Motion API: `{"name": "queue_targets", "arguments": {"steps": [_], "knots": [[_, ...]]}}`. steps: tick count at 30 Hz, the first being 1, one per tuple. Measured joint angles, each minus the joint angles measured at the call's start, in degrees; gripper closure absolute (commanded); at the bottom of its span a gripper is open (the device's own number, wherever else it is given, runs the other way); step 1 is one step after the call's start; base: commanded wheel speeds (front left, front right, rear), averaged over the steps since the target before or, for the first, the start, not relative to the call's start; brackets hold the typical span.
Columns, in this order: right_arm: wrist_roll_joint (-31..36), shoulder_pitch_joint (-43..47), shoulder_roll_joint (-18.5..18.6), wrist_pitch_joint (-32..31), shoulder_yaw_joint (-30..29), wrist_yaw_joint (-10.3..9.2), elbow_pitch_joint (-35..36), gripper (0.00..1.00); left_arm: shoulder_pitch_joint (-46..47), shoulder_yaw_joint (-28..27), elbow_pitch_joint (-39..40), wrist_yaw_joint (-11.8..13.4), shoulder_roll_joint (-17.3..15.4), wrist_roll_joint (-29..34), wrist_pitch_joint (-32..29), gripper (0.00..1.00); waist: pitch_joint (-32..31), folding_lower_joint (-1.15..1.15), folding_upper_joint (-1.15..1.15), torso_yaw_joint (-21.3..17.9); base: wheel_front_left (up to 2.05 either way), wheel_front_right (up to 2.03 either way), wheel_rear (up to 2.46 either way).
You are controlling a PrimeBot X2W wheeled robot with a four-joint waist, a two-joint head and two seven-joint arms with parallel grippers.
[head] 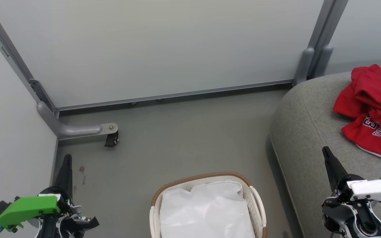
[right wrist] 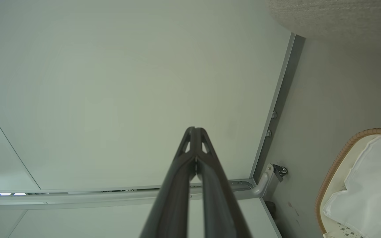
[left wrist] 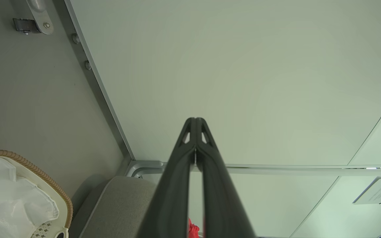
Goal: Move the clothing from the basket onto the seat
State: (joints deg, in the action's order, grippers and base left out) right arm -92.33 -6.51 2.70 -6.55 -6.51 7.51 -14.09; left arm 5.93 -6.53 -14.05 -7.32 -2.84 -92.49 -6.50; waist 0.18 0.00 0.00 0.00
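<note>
The clothing (head: pixel 374 105) lies crumpled on the seat (head: pixel 306 132) at three o'clock in the head view, well apart from the basket (head: pixel 190 181) at six o'clock, which holds a white liner (head: pixel 207 211). The red fabric looks soft, light and limp; a raised fold would likely give the surest pinch. The left gripper (head: pixel 66 162) at seven o'clock and the right gripper (head: pixel 327 155) at four o'clock point up that view, both clenched on nothing

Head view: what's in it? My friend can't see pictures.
Red clothing lies crumpled on the grey sofa seat at right. On the floor, the white basket with a brown rim holds a white liner, no red visible. The left gripper and right gripper, both shut, point up from the lower corners.
</note>
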Motion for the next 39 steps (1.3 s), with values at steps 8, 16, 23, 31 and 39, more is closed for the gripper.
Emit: {"name": "queue_targets", "arguments": {"steps": [8,16,23,31,39], "knots": [[0.0,0.0,0.0,0.0,0.0,0.0,0.0,1.0,0.0,-0.01,0.01,0.0,0.0,0.0,-0.01,1.0,0.0,0.0,0.0,0.0,0.0,0.0,0.0],[0.0,0.0,0.0,0.0,0.0,0.0,0.0,1.0,0.0,-0.01,0.01,0.0,0.0,0.0,-0.01,1.0,0.0,0.0,0.0,0.0,0.0,0.0,0.0],[0.0,0.0,0.0,0.0,0.01,0.0,0.0,1.0,0.0,-0.02,0.01,0.0,0.01,0.01,-0.01,1.0,0.0,0.0,0.0,0.0,0.0,0.0,0.0],[0.0,0.0,0.0,0.0,0.01,-0.01,0.0,1.0,0.0,-0.02,0.01,0.0,0.01,0.01,-0.05,1.0,0.0,0.0,0.0,0.0,0.0,0.0,0.0],[0.0,0.0,0.0,0.0,0.01,0.0,0.0,1.0,0.0,-0.03,0.01,0.0,0.01,0.01,-0.05,1.0,0.0,0.0,0.0,0.0,0.0,0.0,0.0]]}}
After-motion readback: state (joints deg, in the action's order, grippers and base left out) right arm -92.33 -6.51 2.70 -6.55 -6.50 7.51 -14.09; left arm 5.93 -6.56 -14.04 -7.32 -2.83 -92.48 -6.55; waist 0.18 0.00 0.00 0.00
